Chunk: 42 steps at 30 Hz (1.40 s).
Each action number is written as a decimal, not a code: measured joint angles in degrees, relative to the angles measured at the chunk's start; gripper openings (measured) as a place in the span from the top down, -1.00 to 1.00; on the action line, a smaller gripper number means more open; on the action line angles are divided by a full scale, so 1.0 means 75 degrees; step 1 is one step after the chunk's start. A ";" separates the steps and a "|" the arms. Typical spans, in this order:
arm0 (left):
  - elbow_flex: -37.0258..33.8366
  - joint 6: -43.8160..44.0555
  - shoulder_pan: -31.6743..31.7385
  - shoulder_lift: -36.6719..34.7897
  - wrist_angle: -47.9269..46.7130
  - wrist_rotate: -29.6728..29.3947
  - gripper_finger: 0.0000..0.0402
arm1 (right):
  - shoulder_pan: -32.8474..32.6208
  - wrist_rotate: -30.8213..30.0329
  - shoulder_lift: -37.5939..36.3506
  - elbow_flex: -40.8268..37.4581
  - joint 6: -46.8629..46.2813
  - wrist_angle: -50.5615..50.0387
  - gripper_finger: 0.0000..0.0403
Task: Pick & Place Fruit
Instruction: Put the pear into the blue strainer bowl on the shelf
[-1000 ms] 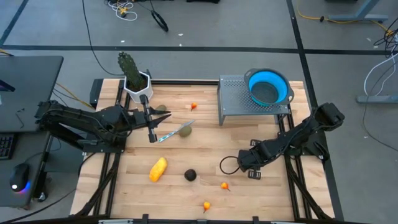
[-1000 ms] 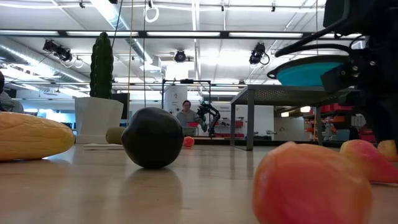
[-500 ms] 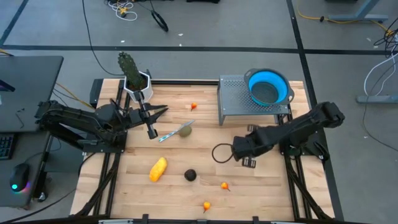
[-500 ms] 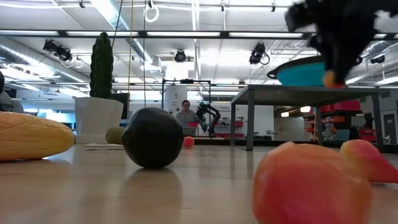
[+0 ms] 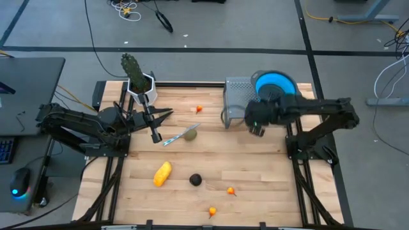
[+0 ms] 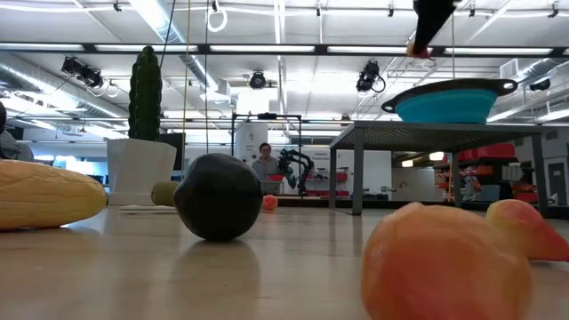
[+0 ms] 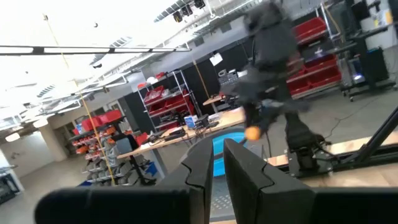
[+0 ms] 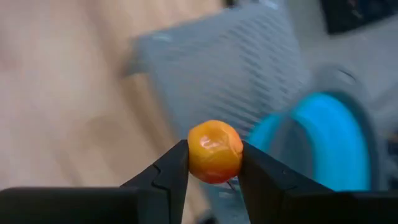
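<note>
Right gripper [image 8: 214, 163], raised beside the grey perforated metal stand [image 5: 241, 96] bearing the blue bowl [image 5: 276, 85], fingers clamped on a small orange toy fruit [image 8: 214, 151]. Left gripper [image 7: 214, 163], fingers together, waits near the white-potted green cactus [image 5: 133, 71].

Grey floor [image 5: 211, 25], loose cables [image 5: 128, 9]; red-bin shelving [image 7: 165, 102]; ceiling strip lights [image 6: 160, 18].
</note>
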<state>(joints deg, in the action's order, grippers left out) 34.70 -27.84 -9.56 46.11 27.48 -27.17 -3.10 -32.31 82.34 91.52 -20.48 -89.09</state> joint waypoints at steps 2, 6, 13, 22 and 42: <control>0.0000 0.0072 0.0000 0.0000 0.0001 0.0037 0.77 | 0.0525 -0.0128 -0.0144 -0.0007 -0.0009 -0.0108 0.35; 0.0000 0.0174 0.0000 0.0000 0.0003 0.0026 0.77 | 0.1651 0.0122 -0.0425 -0.0007 0.0196 -0.0104 0.34; 0.0000 0.0388 0.0000 0.0000 -0.0038 0.0006 0.77 | 0.3140 0.0584 -0.0550 -0.0007 0.0576 -0.0015 0.34; 0.0000 0.0633 0.0000 0.0000 -0.0037 0.0002 0.77 | 0.4039 0.0740 -0.0543 -0.0007 0.1013 0.0224 0.15; 0.0000 0.0715 0.0002 0.0003 -0.0135 -0.0090 0.77 | 0.2639 0.4338 -0.0541 -0.0242 0.1527 0.2314 -0.05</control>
<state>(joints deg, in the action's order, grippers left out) 34.70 -22.48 -9.55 46.13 26.47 -27.84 16.70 0.22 78.28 89.70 -9.03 -71.74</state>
